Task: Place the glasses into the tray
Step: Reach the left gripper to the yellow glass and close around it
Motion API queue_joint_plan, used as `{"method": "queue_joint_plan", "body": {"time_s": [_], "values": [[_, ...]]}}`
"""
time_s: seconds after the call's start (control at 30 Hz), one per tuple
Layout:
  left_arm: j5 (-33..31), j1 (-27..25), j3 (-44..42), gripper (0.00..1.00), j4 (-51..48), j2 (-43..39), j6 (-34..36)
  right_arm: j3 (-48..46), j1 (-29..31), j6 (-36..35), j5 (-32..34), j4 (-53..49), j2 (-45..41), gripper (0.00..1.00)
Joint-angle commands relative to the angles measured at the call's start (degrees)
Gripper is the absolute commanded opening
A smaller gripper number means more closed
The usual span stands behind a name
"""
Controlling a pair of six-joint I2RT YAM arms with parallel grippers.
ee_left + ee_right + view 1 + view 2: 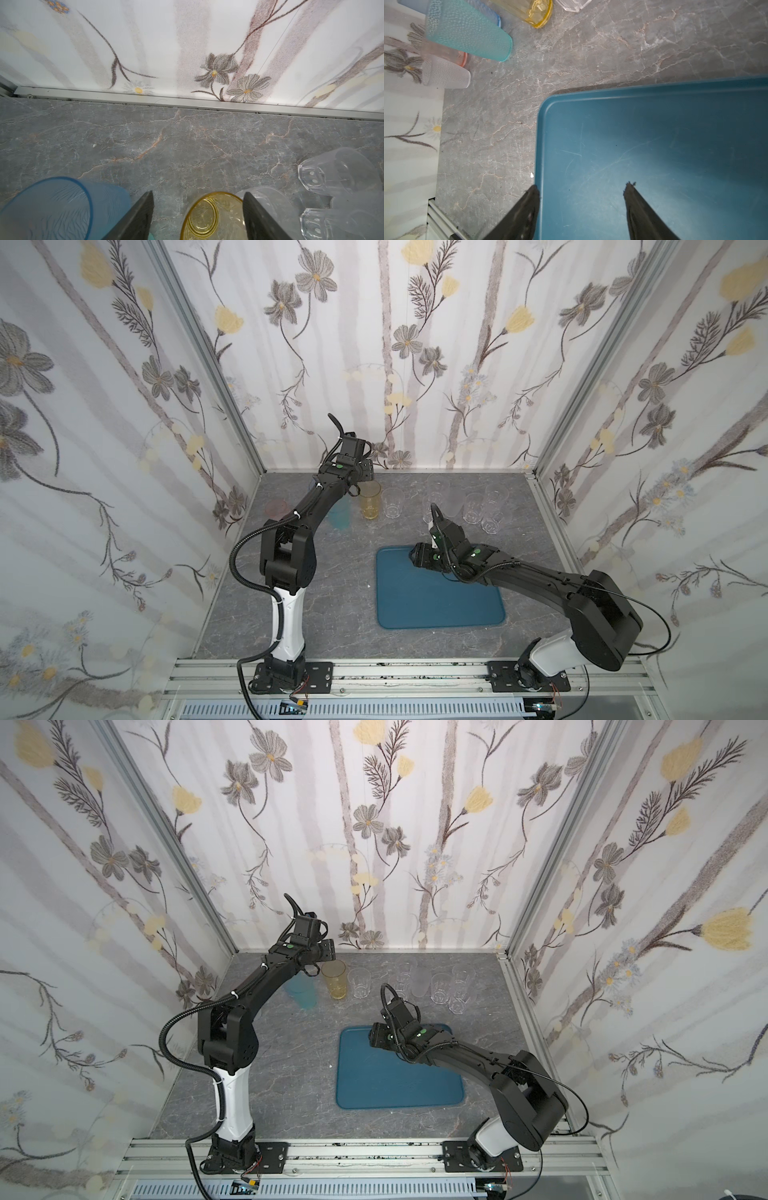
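Left gripper [198, 193] fingers spread, straddling amber tumbler [207, 216] at tray's [654, 124] 11 o'clock, likely lining up a pickup. Right gripper [582, 186] fingers spread, empty, over tray's corner.

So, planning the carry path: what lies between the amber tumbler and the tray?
Just bare grey marble tabletop between the amber tumbler and the tray, as the right wrist view and both top views show.

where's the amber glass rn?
Amber glass: back row, left of centre in both top views, upright between bluish glass and clear glass, straddled by the open left tool.
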Motion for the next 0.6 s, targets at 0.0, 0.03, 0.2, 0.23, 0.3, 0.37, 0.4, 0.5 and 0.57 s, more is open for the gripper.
{"method": "queue_joint_plan", "body": {"time_s": [0.0,0.03,0.2,0.23,0.3,0.37,0.4,0.5,0.57], "values": [[3.82,1.51,1.41,0.66,-6.08,1.36,2.37,-0.04,0.6,1.47,-0.83,3.0,1.07,0.65],[5.06,1.99,1.33,0.64,-6.17,1.45,2.34,0.08,0.7,1.49,-0.94,3.27,1.35,0.65],[9.37,2.98,1.6,0.58,-6.71,2.41,3.21,2.56,0.82,0.75,-1.9,2.94,4.21,0.65],[9.88,3.17,1.59,0.57,-6.8,2.47,3.33,3.47,0.81,0.29,-1.89,2.33,5.02,0.65],[10.75,3.43,1.26,0.54,-6.74,2.6,3.17,4.46,0.83,-0.22,-1.89,1.82,5.88,0.65],[12.19,3.52,1.23,0.52,-6.76,2.86,3.34,5.08,0.82,-0.45,-1.81,1.76,6.57,0.65],[12.62,3.5,1.41,0.51,-6.87,3.14,3.32,5.19,0.81,-0.53,-1.8,1.78,6.83,0.65],[12.92,3.51,1.33,0.46,-6.9,3.26,3.37,5.97,0.81,-0.54,-1.89,1.48,7.82,0.65],[12.38,3.52,1.33,0.44,-6.89,3.72,3.87,6.06,0.82,-0.52,-1.89,1.54,7.93,0.65]]}}
